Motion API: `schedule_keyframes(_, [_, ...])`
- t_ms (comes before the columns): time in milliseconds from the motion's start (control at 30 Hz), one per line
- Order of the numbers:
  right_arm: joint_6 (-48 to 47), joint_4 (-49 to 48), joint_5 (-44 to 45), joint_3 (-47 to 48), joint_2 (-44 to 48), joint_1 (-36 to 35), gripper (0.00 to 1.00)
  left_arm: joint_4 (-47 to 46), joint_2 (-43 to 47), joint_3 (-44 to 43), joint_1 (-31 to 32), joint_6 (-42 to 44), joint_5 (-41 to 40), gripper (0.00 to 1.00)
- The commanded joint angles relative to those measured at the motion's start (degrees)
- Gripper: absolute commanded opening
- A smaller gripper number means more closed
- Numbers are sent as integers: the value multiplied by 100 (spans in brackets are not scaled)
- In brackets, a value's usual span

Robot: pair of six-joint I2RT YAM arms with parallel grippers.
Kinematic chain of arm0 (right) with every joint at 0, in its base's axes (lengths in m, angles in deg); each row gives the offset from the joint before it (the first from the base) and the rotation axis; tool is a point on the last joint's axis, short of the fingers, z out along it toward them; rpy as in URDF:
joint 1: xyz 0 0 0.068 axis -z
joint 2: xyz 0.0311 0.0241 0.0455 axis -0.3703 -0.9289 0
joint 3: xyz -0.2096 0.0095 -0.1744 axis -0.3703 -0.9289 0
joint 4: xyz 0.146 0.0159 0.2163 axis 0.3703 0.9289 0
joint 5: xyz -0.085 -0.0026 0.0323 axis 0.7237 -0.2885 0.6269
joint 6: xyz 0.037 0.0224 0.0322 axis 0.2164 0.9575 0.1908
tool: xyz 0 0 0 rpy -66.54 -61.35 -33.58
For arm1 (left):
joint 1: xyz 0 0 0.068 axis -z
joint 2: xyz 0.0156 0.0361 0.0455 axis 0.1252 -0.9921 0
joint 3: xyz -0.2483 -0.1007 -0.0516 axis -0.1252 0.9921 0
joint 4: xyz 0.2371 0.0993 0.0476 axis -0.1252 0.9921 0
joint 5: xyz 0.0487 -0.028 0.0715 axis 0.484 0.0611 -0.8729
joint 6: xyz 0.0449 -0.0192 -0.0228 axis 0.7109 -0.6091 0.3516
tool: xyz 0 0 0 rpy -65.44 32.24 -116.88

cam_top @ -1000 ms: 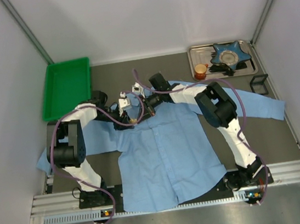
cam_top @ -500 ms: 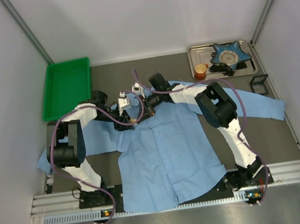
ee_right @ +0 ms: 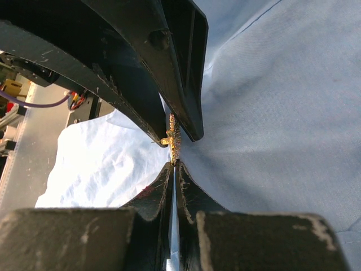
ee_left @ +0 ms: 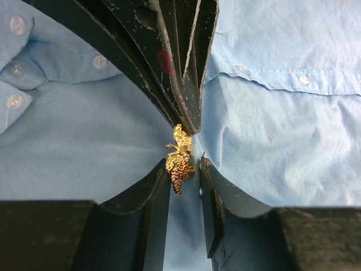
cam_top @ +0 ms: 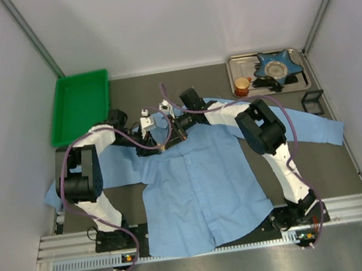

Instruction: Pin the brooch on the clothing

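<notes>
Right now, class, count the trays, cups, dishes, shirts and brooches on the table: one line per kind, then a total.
Tray: 2 (green tray, metal tray)
Cup: 1
Dish: 1
Shirt: 1
Brooch: 1
Total: 6

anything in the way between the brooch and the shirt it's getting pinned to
Nothing visible. The brooch hangs right over the shirt fabric, its lower part between the left gripper jaws, with the shut jaws of the right gripper meeting it from the opposite side. Only those jaws crowd it.
</notes>
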Motion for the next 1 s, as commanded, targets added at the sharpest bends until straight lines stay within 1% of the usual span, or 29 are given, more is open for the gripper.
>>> schedule_keyframes(0, [-191,-237,-119,-68,485,-117,0,137,-111,-216,-51,125,327,32])
schedule_keyframes(267, [-261,-299,-57,-138,564,-117,0,251,-181,-295,-69,160,388,28])
schedule_keyframes(733, [-244,-474,13,-252,617,-109,0,322,-234,-356,-174,108,503,30])
schedule_keyframes(967, [-279,-501,31,-296,669,-126,0,427,-313,-418,-174,160,538,25])
